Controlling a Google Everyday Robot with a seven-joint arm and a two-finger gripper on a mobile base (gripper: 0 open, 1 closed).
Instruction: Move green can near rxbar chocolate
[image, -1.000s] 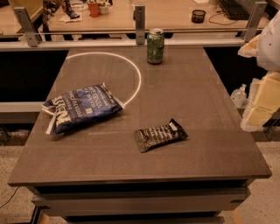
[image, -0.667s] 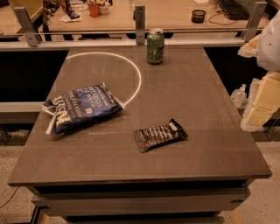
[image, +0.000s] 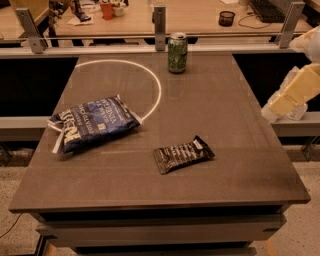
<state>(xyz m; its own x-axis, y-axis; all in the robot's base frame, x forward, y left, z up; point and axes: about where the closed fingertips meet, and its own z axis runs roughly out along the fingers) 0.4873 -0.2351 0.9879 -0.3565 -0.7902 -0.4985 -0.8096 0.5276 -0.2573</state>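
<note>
green can upright at back, rxbar chocolate front-ctr, gripper rt edge, state unclear

Green can upright at far edge of table, rxbar chocolate black wrapper flat nr front-centre, well apart, gripper off table's right side.

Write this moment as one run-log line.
can: upright at far edge, untouched | snack bar: flat, near front, far from can | chip bag: left side | end effector: right of table, away from can
</note>
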